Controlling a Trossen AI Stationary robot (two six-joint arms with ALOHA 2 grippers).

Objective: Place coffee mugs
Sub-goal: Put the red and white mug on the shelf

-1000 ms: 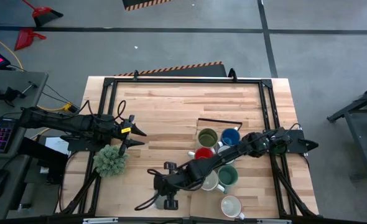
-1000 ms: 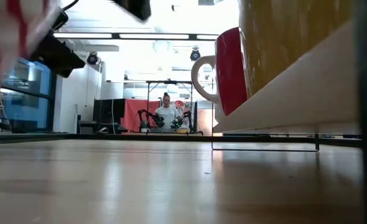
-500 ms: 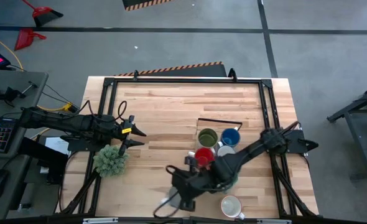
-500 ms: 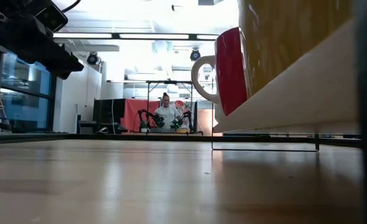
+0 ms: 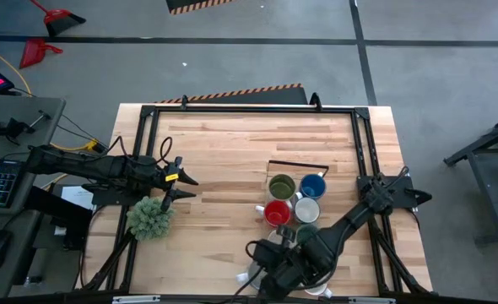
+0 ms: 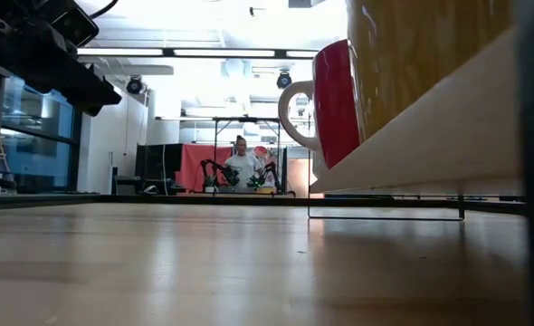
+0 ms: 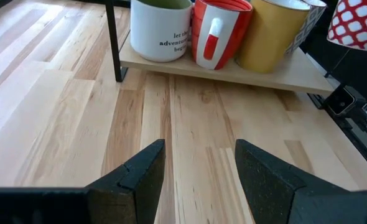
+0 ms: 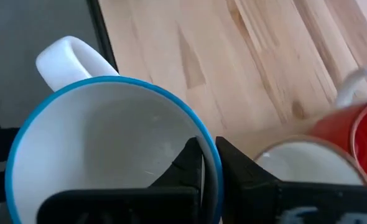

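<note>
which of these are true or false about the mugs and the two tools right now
1. The right tool is shut on the rim of a white mug with a blue rim. True.
2. The left tool holds a mug. False: it is open and empty, above bare wood.
3. The plant stands at the table's left, near the left arm. True.
4. The olive green mug lies tipped on its side. False: it stands upright beside the blue mug.
</note>
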